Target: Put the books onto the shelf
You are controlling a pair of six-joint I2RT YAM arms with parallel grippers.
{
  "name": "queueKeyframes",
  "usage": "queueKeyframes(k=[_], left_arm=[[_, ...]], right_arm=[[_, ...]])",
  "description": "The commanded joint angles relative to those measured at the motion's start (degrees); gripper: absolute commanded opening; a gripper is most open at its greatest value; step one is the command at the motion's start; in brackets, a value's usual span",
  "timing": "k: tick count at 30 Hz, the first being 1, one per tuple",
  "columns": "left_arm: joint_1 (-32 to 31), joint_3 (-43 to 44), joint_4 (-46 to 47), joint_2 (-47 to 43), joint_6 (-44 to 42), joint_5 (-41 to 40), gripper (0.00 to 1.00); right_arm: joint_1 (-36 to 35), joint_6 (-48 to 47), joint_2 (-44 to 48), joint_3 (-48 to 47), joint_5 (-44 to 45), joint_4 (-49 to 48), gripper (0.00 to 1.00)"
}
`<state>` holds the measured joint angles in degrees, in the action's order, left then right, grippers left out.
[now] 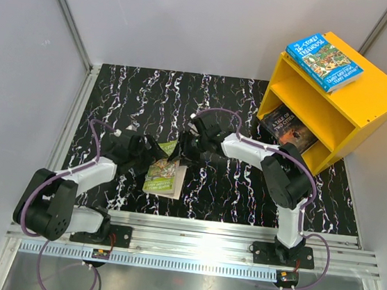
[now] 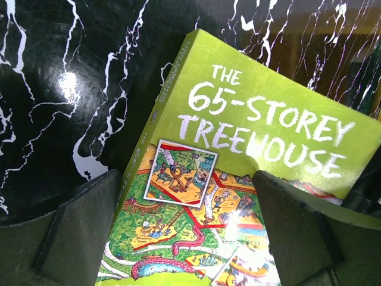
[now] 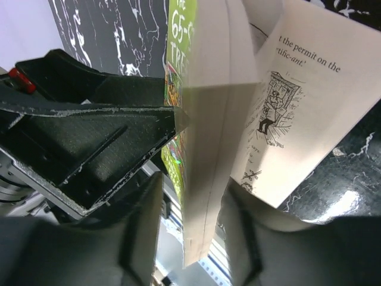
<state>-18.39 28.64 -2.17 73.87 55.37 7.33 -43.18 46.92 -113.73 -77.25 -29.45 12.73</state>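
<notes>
Two books are at the yellow shelf (image 1: 378, 89): a blue book (image 1: 324, 60) lies on its roof, and a dark book (image 1: 290, 128) rests in the lower compartment (poking out the front). Well apart, on the worktop (image 1: 150, 91), a green book (image 1: 164, 177) lies between both arms. The left tool (image 1: 152, 156) hangs spread wide over its cover. The right tool (image 1: 185, 144) straddles its fanned pages, and whether it pinches them cannot be told.

A black counter (image 1: 219, 106) veined with white marbling spreads across the cell. Plain pale grey walls (image 1: 194, 19) close it in on three sides, with slim metal struts (image 1: 67, 11) at the back corners. A silver ribbed rail (image 1: 196, 243) runs along its near edge.
</notes>
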Motion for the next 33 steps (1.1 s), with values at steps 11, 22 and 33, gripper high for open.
queueKeyframes(k=[11,22,33], left_arm=[[-1.12,2.64,-9.86,-3.11,-1.75,5.76,0.99],[4.85,8.80,-9.43,-12.33,-16.43,15.15,0.99],[6.09,7.65,7.77,-20.52,-13.37,32.38,0.99]], right_arm=[[-1.64,-3.14,2.90,-1.58,0.88,0.53,0.10],[-1.21,-7.19,16.25,-1.67,5.28,9.24,0.00],[-0.68,-2.01,28.99,-2.46,-1.57,5.91,0.00]])
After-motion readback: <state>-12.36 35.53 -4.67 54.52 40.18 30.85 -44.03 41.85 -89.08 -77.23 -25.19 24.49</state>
